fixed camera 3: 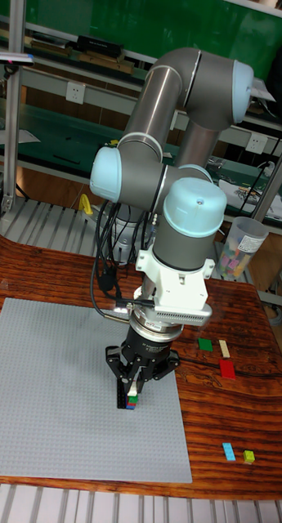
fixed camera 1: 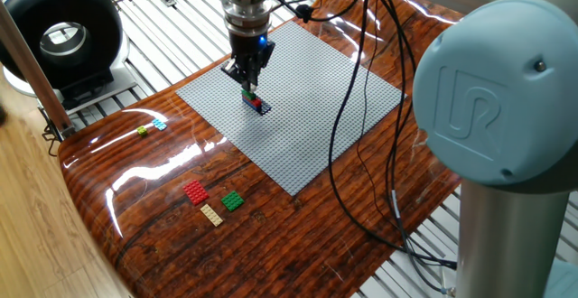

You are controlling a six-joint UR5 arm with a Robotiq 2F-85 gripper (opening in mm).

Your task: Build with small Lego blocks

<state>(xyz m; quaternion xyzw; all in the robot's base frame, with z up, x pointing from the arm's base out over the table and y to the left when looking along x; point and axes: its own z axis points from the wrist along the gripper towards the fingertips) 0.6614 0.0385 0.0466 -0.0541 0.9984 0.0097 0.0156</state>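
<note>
the gripper [fixed camera 1: 247, 82] stands upright over the grey baseplate [fixed camera 1: 307, 144], its fingers [fixed camera 3: 124, 389] lowered around a small stack of lego blocks [fixed camera 1: 258, 105] (red, blue and green show) seated on the plate. whether the fingers clench the top block or merely flank it cannot be told from either view. judged risks: an off-stud press would leave the block tilted or unseated; lifting away with the fingers not fully released could pull the stack off the plate; a sideways drift would shear it. loose blocks wait well apart on the bare tabletop [fixed camera 1: 144, 199]: a red block [fixed camera 1: 196, 191], tan block [fixed camera 1: 212, 214] and green block [fixed camera 1: 233, 201] together, a yellow-green block [fixed camera 1: 142, 131] and light blue block [fixed camera 1: 160, 125] further off. open plate surrounds the stack on all sides; hanging cables [fixed camera 1: 348, 135] cross the plate's far side, and the tabletop edge lies near the loose blocks.
</note>
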